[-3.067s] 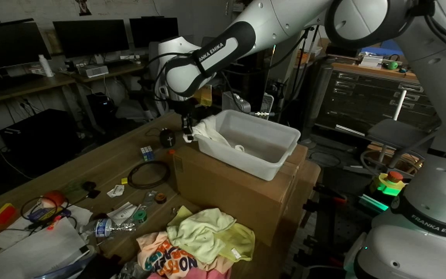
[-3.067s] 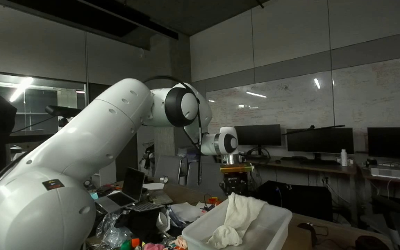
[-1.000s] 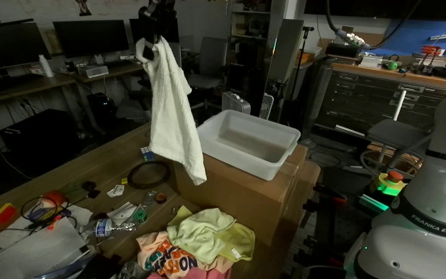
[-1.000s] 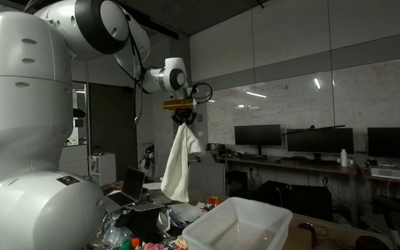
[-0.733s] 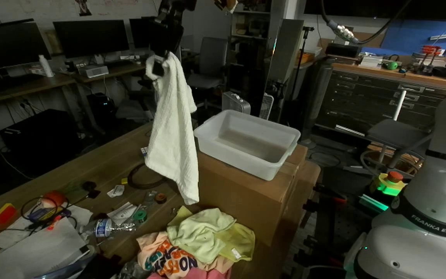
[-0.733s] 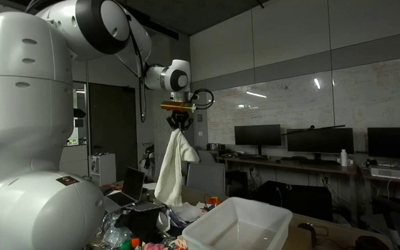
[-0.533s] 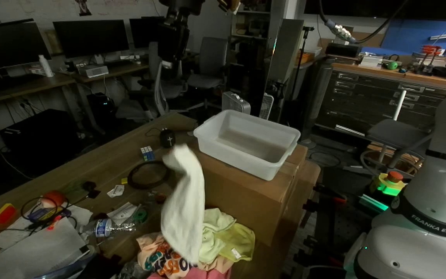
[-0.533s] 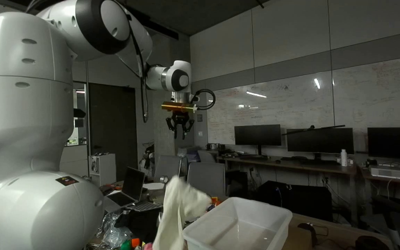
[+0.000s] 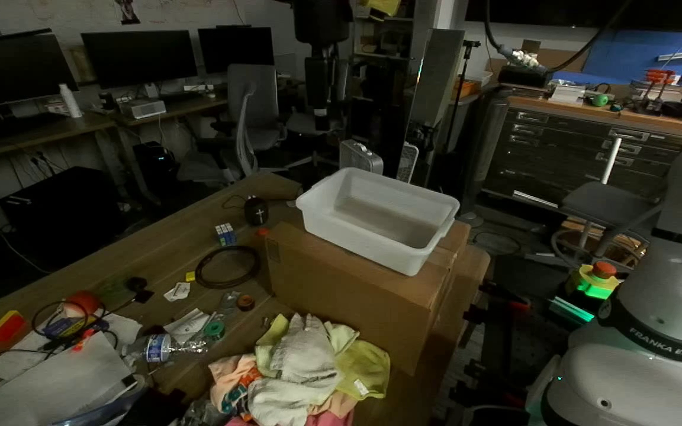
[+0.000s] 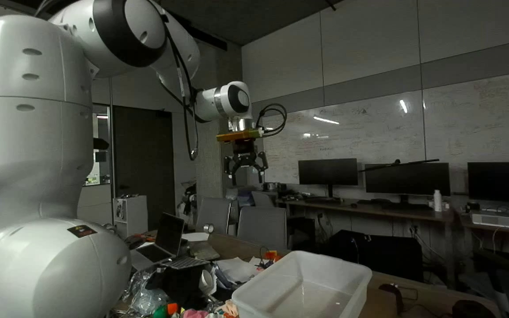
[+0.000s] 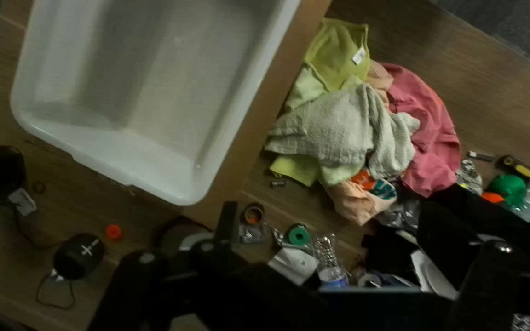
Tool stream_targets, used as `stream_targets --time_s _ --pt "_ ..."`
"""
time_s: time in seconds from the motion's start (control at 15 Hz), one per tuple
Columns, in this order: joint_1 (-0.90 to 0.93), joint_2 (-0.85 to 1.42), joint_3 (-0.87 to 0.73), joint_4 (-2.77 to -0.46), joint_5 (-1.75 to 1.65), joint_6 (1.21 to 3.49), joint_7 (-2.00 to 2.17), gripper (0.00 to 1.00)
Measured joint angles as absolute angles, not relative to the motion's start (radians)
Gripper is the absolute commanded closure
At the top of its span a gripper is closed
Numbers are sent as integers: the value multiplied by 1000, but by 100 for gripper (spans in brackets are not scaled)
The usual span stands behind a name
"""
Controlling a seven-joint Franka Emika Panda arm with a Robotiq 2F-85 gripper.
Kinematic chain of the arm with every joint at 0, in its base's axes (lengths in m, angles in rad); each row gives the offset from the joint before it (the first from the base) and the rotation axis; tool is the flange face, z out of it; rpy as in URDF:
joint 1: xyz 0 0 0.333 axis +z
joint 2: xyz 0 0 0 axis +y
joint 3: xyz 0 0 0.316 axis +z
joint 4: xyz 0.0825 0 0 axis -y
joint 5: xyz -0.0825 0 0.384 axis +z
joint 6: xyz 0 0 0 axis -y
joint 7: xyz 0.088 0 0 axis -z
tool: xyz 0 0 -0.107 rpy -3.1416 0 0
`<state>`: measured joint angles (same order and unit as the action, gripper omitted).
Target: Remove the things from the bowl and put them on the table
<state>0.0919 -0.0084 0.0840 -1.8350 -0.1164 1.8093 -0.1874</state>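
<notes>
pale towel (image 9: 307, 358) atop cloths (image 9: 367, 365), perhaps against box (image 9: 350, 296); gripper (image 10: 247, 179) jaws apart

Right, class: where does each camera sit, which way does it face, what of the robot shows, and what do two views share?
An exterior view: near the white bin, about level, facing over it to the whiteboard; arm at left, gripper open.
An exterior view: above the table, facing down across it; base at right edge, gripper at top.
Wrist view: mounted on the arm, facing down at the bin and cloth pile; fingers at bottom.
Both exterior views share the bin, gripper and monitors.
</notes>
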Motion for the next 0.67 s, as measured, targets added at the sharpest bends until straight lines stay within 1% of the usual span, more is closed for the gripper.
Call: stream_targets --time_s 0.47,0.67 --pt "32 -127 18 -2020 -155 1796 -186 0" --pt "9 -205 -13 -2133 -153 1923 -176 0"
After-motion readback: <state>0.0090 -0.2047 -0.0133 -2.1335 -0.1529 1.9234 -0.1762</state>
